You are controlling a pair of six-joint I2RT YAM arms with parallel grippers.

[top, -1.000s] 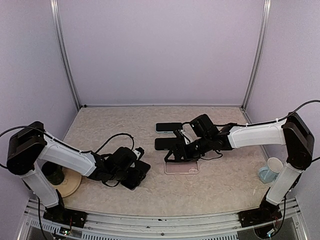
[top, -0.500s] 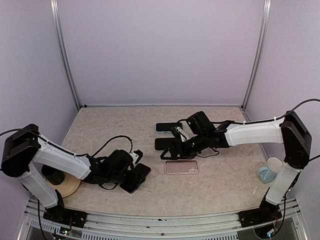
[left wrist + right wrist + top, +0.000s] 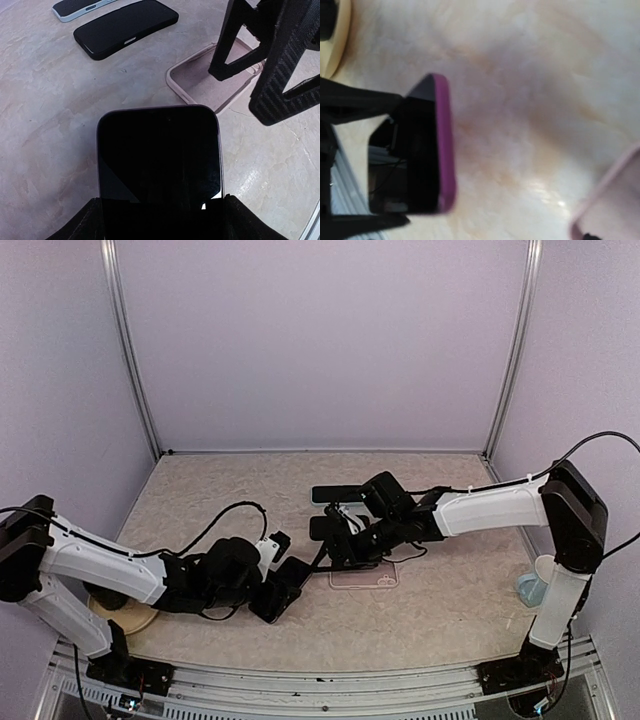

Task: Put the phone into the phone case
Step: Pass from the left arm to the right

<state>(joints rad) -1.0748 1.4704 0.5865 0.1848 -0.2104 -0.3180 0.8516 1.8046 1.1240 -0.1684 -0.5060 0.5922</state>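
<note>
Phone (image 3: 159,160) is gripped at its lower end by the left fingers (image 3: 92,222), one on each long side. The dark screen faces up, and the right wrist view shows a purple edge. It's just left of the phone case (image 3: 372,579), top end aimed at it, with a gap between them.

The case is pale pink and lies open side up on the bench (image 3: 450,620). The right fingers (image 3: 272,107) are spread wide above its left end with nothing between them. I can't tell if a tip touches the case.

Behind the case there's a black phone-shaped slab (image 3: 322,527), and further back a dark one with a light blue rim (image 3: 335,493). A white and blue cup (image 3: 540,580) stands far right, and a tan round plate (image 3: 135,618) sits near the left arm's base.

The bench top is beige with a marbled pattern. The walls (image 3: 320,340) are plain lilac with metal posts (image 3: 130,350) in the back corners. Any writing on the phones or case is too small to read.
</note>
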